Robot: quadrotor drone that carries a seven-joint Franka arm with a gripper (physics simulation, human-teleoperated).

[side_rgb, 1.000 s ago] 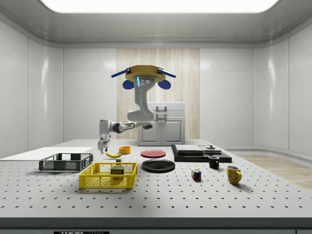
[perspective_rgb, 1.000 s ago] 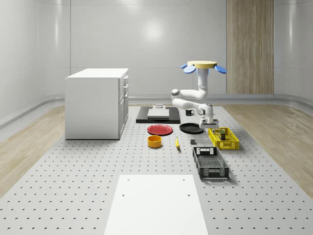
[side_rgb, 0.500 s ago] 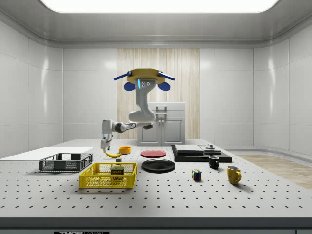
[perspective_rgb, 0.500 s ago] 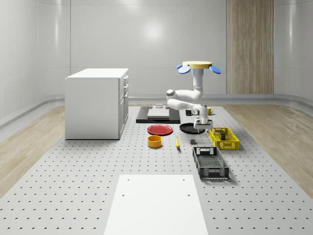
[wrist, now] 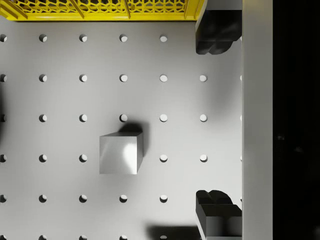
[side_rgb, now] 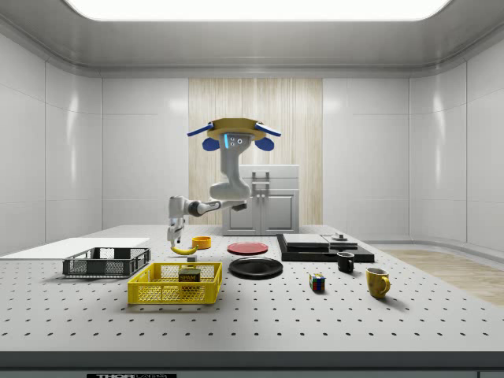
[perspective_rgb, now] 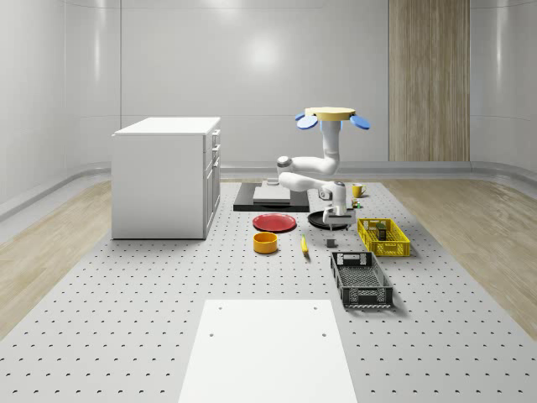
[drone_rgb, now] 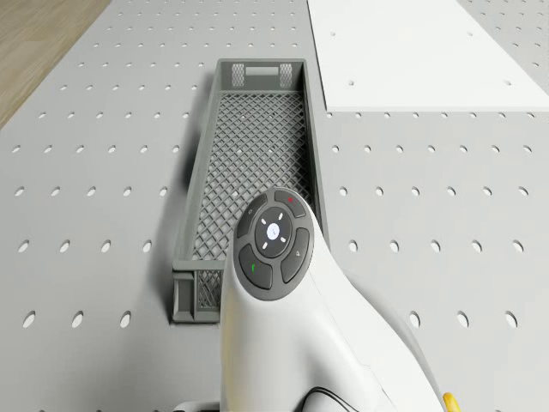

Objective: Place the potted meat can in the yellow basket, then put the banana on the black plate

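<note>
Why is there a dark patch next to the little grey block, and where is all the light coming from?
Wrist view: the grey block blocks overhead light, casting a shadow on the table. Side view: a bright ceiling panel lights the room. Whole-scene view: soft glare on the back wall.

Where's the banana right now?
The banana lies on the table in the whole-scene view, between the orange bowl on its left and the small grey block on its right, not on the black plate.

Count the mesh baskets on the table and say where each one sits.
2. The yellow mesh basket, holding the potted meat can, sits on the whole-scene view's right, beside the round black plate. The dark grey mesh basket sits nearer that camera, toward the flat white board.
</note>
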